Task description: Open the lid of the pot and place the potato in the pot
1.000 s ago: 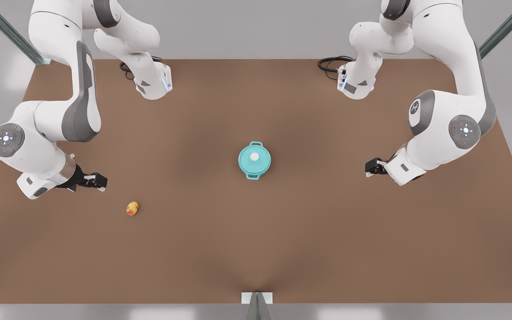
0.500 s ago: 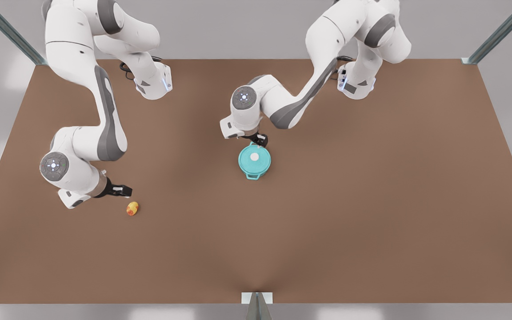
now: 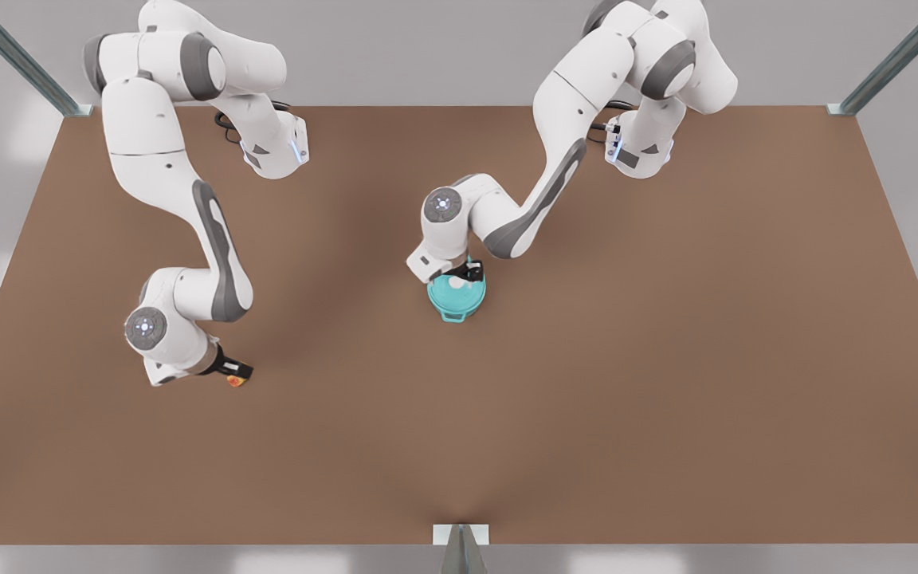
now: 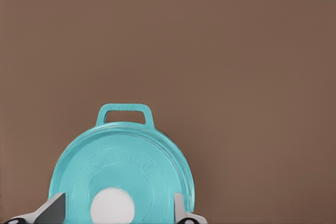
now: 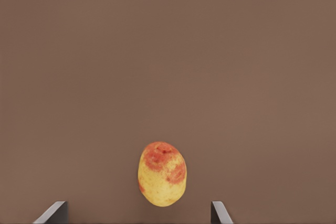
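In the front view, the pot sits near the middle of the brown table with the pot lid on it, and the left gripper hangs directly over the lid, its arm reaching in from the front view's upper right. Toward the front view's left, the right gripper is low over the potato, which lies on the table well apart from the pot and peeks out just beneath it. In the left wrist view, the lid covers the pot, one loop handle sticking out past its rim, and the white knob sits between the two spread fingertips, which do not touch it. In the right wrist view, the potato lies on the bare table between the widely parted fingertips, untouched.
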Motion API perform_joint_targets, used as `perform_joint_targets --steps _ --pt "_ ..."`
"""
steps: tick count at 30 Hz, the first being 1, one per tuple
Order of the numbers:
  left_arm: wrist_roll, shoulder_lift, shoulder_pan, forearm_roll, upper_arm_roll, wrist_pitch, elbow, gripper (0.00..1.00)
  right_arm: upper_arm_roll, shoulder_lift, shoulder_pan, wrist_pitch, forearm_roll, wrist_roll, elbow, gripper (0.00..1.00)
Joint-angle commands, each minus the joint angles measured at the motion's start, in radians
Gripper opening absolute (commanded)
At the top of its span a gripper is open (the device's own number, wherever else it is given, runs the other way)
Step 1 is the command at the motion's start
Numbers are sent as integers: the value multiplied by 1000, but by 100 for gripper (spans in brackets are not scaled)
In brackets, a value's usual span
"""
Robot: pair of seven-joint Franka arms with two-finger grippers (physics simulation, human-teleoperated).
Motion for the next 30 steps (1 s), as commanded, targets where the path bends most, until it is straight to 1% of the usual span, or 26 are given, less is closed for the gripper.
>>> perform_joint_targets --steps 1,7,16,17,18,19,20,21,23,25,28,30 --pt "-293 1 0 38 0 26 -12 100 0 0 1 178 4 161 -35 100" --pt "-293 6 -3 41 0 18 -30 100 0 29 1 272 2 162 -76 100" --pt "-293 23 -8 39 0 20 -38 100 -1 49 -4 306 1 162 -80 100" --pt "-295 21 -8 39 0 20 -38 94 0 59 -4 341 1 161 -93 100" --pt "-296 23 -8 39 0 20 -38 68 -1 63 -1 346 2 162 -95 100" --pt "-296 21 -8 39 0 18 -38 53 0 69 1 347 2 164 -95 100" --pt "-296 21 -8 39 0 17 -38 46 0 70 2 347 2 165 -95 100" --pt "-295 21 -8 39 0 14 -36 37 0 70 7 346 2 167 -95 100" --pt "-295 16 -8 39 0 8 -33 26 0 70 8 346 1 165 -110 100" --pt "-293 12 -5 41 0 6 -29 24 0 70 18 346 -2 165 -112 100" --pt "-293 10 1 41 3 -12 -6 23 0 67 21 330 -11 155 -112 100" --pt "-273 12 43 41 9 -20 57 23 0 59 13 310 -34 151 -113 100"
